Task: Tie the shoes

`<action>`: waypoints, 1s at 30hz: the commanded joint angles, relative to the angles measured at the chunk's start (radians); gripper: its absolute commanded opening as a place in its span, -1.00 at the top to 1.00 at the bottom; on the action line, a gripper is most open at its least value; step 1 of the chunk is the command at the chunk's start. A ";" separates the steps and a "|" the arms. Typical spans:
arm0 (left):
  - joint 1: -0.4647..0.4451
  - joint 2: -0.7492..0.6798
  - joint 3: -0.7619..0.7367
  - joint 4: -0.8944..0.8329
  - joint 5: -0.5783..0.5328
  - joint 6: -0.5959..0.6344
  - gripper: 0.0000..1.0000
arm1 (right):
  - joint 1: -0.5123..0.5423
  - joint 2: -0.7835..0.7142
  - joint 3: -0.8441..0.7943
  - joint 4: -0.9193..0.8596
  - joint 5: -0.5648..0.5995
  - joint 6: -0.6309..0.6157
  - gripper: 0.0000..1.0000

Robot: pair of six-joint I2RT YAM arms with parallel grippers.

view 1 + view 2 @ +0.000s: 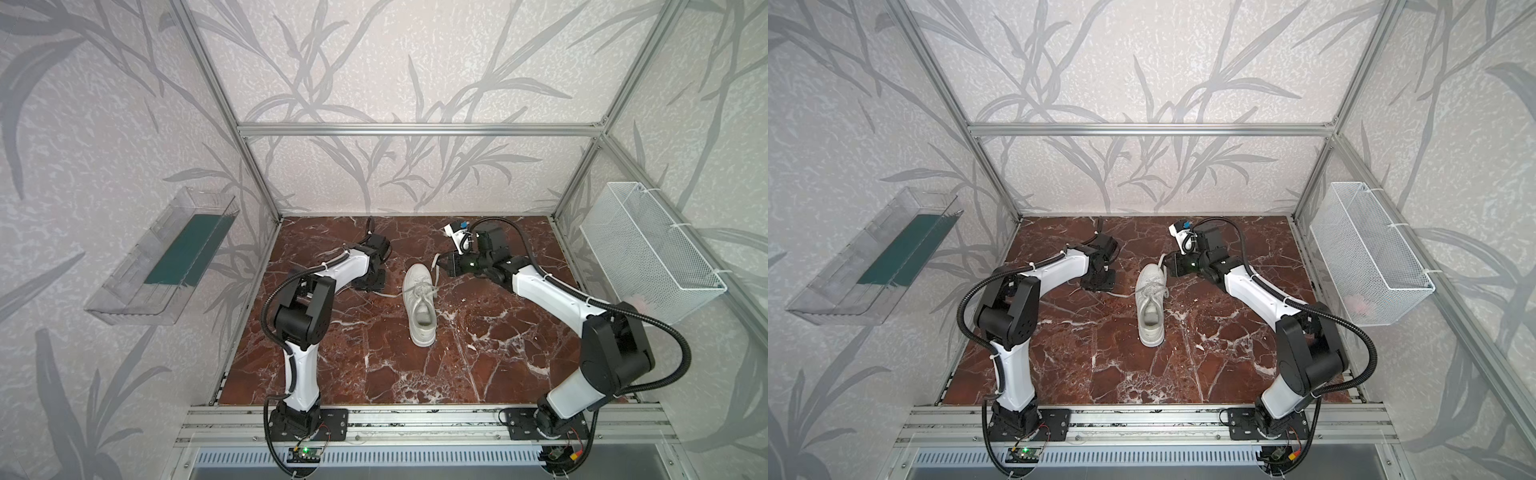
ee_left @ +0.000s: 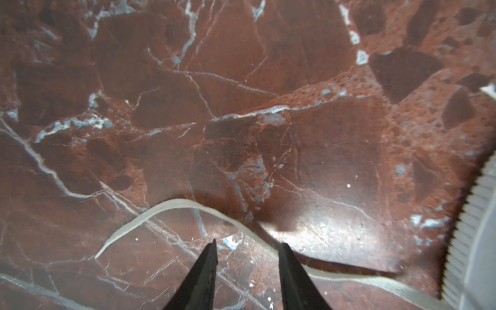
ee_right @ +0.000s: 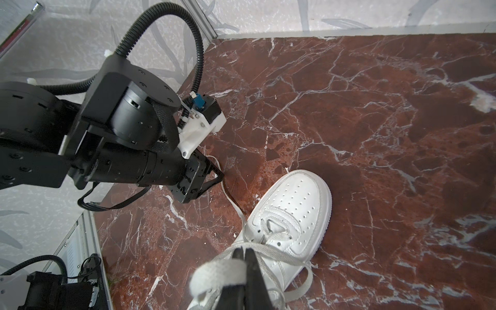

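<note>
The white shoe (image 1: 420, 309) lies in the middle of the marble table, toe toward the back wall; in a top view it shows at shoe (image 1: 1151, 307). My right gripper (image 3: 243, 251) is shut on one flat white lace (image 3: 214, 271), held raised beside the toe; in a top view this right gripper (image 1: 441, 262) sits right of the toe. The left gripper (image 2: 248, 244) is open, low over the table left of the shoe. The other lace (image 2: 171, 205) lies loose on the marble and runs under one fingertip (image 2: 284, 252). The left gripper (image 1: 371, 286) also shows in a top view.
A clear plastic bin (image 1: 162, 257) hangs on the left wall and a white wire basket (image 1: 652, 249) on the right wall. Aluminium frame posts (image 1: 257, 174) edge the red marble table (image 1: 374, 365). The shoe's ribbed sole (image 2: 467, 220) lies close beside the left gripper.
</note>
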 commanded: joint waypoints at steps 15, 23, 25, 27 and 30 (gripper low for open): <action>-0.003 0.040 -0.084 0.098 0.028 -0.115 0.73 | 0.004 -0.077 -0.039 -0.015 -0.002 -0.005 1.00; -0.001 -0.083 -0.085 0.089 -0.058 -0.100 1.00 | 0.002 -0.127 -0.074 -0.001 0.000 0.025 1.00; 0.000 -0.125 -0.063 0.059 -0.100 -0.073 1.00 | 0.002 -0.158 -0.081 -0.007 0.002 0.037 1.00; 0.007 -0.164 -0.039 0.027 -0.128 -0.046 1.00 | 0.002 -0.204 -0.094 -0.011 0.015 0.043 1.00; 0.017 -0.218 -0.003 -0.026 -0.175 -0.008 1.00 | 0.002 -0.294 -0.128 -0.028 0.064 0.044 1.00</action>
